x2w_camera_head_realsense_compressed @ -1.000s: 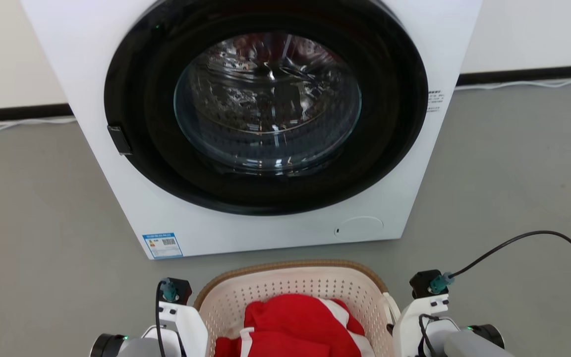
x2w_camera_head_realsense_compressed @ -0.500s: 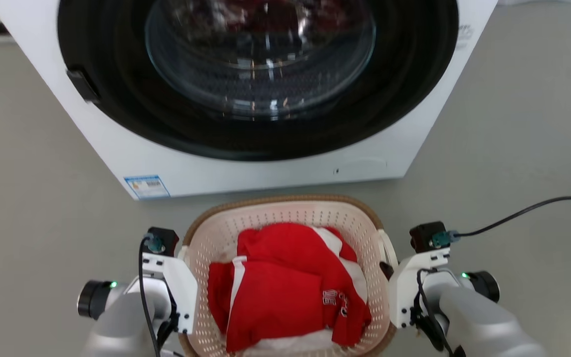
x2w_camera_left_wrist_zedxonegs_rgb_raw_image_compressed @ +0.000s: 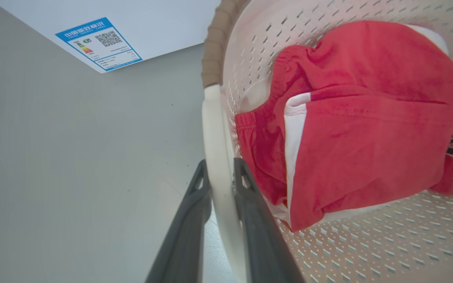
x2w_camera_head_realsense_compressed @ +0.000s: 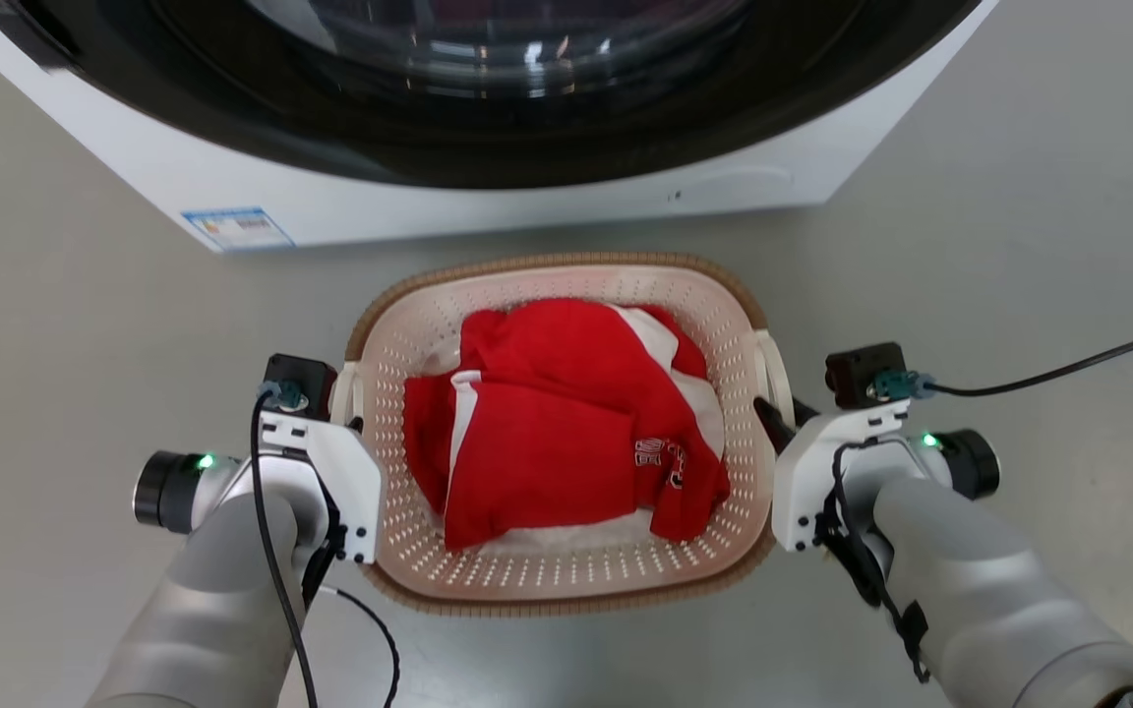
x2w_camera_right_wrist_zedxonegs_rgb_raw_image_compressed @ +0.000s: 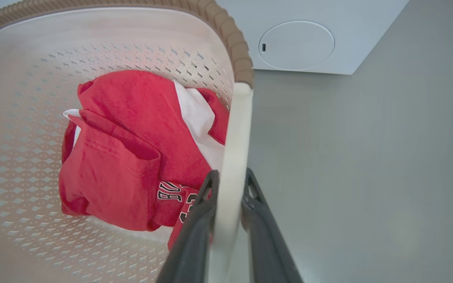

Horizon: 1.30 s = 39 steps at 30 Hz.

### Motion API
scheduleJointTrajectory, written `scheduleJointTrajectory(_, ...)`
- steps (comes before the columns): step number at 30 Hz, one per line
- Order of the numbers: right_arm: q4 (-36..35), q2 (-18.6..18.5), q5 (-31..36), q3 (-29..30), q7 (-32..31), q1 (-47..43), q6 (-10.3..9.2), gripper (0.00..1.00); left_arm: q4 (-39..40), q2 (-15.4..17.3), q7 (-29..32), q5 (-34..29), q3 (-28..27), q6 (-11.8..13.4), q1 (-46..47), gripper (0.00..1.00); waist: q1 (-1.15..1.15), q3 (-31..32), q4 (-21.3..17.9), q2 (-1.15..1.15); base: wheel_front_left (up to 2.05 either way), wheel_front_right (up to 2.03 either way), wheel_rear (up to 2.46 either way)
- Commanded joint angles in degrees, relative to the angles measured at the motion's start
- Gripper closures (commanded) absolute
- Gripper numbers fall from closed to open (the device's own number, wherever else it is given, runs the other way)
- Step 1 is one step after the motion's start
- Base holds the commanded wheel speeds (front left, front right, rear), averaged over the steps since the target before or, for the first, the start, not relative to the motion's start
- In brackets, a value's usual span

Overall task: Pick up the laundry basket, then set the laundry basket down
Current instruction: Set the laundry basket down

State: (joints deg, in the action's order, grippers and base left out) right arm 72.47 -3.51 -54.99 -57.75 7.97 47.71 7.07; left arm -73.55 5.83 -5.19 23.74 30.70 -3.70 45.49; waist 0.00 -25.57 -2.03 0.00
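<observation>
Laundry basket gripped by both side handles in front of the washer.

The laundry basket (x2w_camera_head_realsense_compressed: 547, 568) is cream-white perforated plastic, rounded-rectangular, with a brown woven-look rim, and holds a crumpled red-and-white garment (x2w_camera_head_realsense_compressed: 566, 413). It sits between the two arms, just before the white washer (x2w_camera_head_realsense_compressed: 488, 211), over the grey floor (x2w_camera_head_realsense_compressed: 85, 324); I cannot tell if it touches the floor. The left fingers (x2w_camera_left_wrist_zedxonegs_rgb_raw_image_compressed: 202, 182) pinch its left white handle (x2w_camera_left_wrist_zedxonegs_rgb_raw_image_compressed: 214, 129) narrowly; the right fingers (x2w_camera_right_wrist_zedxonegs_rgb_raw_image_compressed: 207, 192) clamp the right handle (x2w_camera_right_wrist_zedxonegs_rgb_raw_image_compressed: 238, 125) likewise.
</observation>
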Motion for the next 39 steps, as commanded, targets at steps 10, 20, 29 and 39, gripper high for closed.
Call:
scheduleJointTrajectory(10, 0.68, 0.63, 1.76, -0.65, 5.55, 4.29, 0.42, 1.00, 0.64, 2.33, -5.26, -0.19, -0.69, 1.20, 5.58, 1.00, 0.00, -10.61, -0.04, 0.00, 0.00, 0.00, 0.00)
scheduleJointTrajectory(20, 1.21, 0.63, 2.36, 0.20, 6.68, 6.51, 0.42, 1.00, 0.24, 2.47, -6.00, 0.34, -0.39, 1.33, 7.93, 1.00, 0.00, -14.63, 0.22, 0.00, 0.00, 0.00, 0.00)
scheduleJointTrajectory(29, 1.41, 0.63, 2.88, 0.96, 6.91, 7.04, 0.42, 1.00, -0.02, 2.66, -6.28, 0.95, -0.14, 1.40, 8.91, 1.00, 0.00, -16.29, 0.54, 0.00, 0.00, 0.00, 0.00)
scheduleJointTrajectory(39, 1.47, 0.63, 3.30, 1.55, 6.95, 6.79, 0.42, 1.00, -0.19, 3.07, -6.60, 1.29, 0.43, 1.64, 9.66, 1.00, 0.00, -17.01, 0.47, 0.00, 0.00, 0.00, 0.00)
